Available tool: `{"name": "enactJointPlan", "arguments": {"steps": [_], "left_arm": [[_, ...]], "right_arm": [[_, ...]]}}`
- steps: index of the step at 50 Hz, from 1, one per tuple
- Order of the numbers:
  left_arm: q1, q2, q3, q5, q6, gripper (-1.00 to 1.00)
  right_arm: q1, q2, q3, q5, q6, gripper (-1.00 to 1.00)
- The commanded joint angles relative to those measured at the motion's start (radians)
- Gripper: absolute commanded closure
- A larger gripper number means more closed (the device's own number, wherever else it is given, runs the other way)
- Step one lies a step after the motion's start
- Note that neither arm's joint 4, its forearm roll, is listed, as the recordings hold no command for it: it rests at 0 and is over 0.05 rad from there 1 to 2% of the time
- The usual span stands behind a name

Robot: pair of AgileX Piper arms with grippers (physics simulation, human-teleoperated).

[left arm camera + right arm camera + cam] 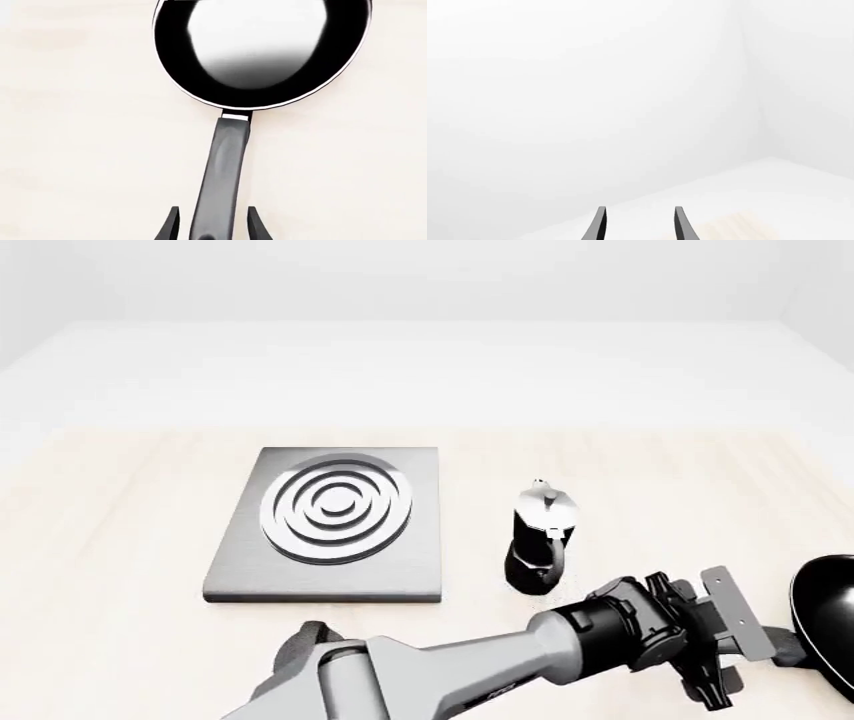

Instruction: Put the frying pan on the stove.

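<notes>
- Black frying pan (261,47) lies on the pale wooden table (120,540) at the front view's far right edge, only partly in frame there.
- Its dark grey handle (221,175) runs between the left gripper's (212,225) two fingertips; a gap shows on each side of the handle, so the jaws stand open and are not clamped on it.
- Left arm (441,670) reaches from the lower left across to the right side of the table, wrist level with the pan's handle, well past the moka pot (539,537).
- Pan's inside is glossy with a pale reflection; a thin light rim rings the bowl.
- Stove (334,525), a flat grey slab with silver rings, sits left of centre, well apart from the pan, nothing on it.
- Right gripper (639,225) points at a blank white wall, fingers parted, holding nothing.
</notes>
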Motion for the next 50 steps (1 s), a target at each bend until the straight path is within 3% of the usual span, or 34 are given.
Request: {"name": "enactJointPlan", "arguments": {"steps": [1, 2, 8, 29, 37, 43, 50], "left_arm": [[0.005, 0.011, -0.017, 0.003, 0.010, -1.00], [0.007, 0.013, -0.026, 0.006, 0.011, 1.00], [0.016, 0.018, -0.041, 0.013, 0.017, 1.00], [0.015, -0.061, 0.059, -0.038, 0.017, 1.00], [0.036, -0.055, 0.019, -0.021, 0.029, 1.00], [0.062, -0.032, -0.065, 0.020, 0.041, 1.00], [0.074, -0.042, -0.083, 0.029, 0.043, 1.00]], "right_arm": [[0.003, 0.000, -0.001, 0.001, -0.001, -1.00], [0.003, 0.000, -0.001, 0.001, -0.001, -1.00], [0.004, 0.000, -0.001, 0.002, -0.001, -1.00], [0.010, 0.000, -0.003, 0.005, -0.004, -1.00], [0.011, 0.000, -0.003, 0.004, -0.005, -1.00], [0.012, 0.000, -0.004, 0.004, -0.005, -1.00], [0.012, 0.000, -0.004, 0.004, -0.005, -1.00]]}}
